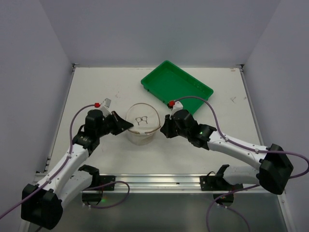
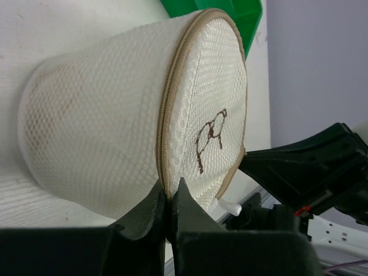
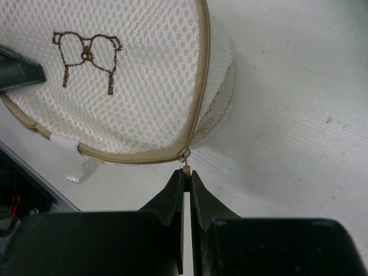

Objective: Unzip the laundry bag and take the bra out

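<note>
- The right gripper (image 3: 185, 174) has its fingers pressed together on the zipper pull (image 3: 184, 156).
- The left gripper (image 2: 169, 198) pinches the tan zipper rim on the opposite side of the laundry bag (image 2: 98, 144).
- The bag stands around the middle of the table (image 1: 96, 87), drawn face up.
- A green tray (image 1: 176, 84) lies toward the far right corner.

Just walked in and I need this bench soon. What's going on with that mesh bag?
Both arms are working on the laundry bag, which stands mid-table with a green tray behind it. The left gripper has its fingers pinched on the bag's zippered rim, apparently to steady it. The right gripper has its fingers shut on the zipper pull. The zipper looks closed where it shows, so the bag is not yet opened.
</note>
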`<move>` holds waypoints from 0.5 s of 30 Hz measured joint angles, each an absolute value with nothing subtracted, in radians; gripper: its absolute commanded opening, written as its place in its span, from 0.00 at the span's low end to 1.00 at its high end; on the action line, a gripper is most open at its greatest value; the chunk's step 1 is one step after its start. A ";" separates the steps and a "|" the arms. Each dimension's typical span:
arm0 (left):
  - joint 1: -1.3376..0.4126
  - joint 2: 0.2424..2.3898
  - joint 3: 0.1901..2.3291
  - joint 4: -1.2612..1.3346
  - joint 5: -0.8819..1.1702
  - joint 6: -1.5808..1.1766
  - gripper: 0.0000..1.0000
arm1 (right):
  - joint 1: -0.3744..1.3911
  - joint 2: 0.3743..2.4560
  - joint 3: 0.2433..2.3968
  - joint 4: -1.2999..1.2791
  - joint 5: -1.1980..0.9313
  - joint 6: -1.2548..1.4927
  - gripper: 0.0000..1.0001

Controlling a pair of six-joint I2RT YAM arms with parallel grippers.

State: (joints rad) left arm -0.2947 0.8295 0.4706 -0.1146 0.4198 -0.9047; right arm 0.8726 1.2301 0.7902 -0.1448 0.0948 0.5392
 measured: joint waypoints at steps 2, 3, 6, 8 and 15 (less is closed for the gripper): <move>-0.294 0.902 0.542 -0.149 0.409 -0.859 0.30 | 0.891 1.228 0.785 -0.142 0.091 0.540 0.00; -0.294 0.938 0.574 -0.149 0.395 -0.845 0.36 | 0.907 1.230 0.785 -0.140 0.093 0.544 0.00; -0.282 1.044 0.673 -0.130 0.350 -0.821 0.55 | 0.966 1.246 0.788 -0.128 0.096 0.592 0.00; -0.278 1.103 0.732 -0.118 0.334 -0.812 0.78 | 1.000 1.288 0.811 -0.120 0.089 0.635 0.00; -0.276 1.000 0.701 -0.139 0.217 -0.871 1.00 | 1.017 1.435 0.972 -0.106 0.121 0.717 0.00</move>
State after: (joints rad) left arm -0.2764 1.0000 0.7013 -0.1387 0.2169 -0.8715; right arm 1.0172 1.4345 0.9718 -0.1059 0.1215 0.7170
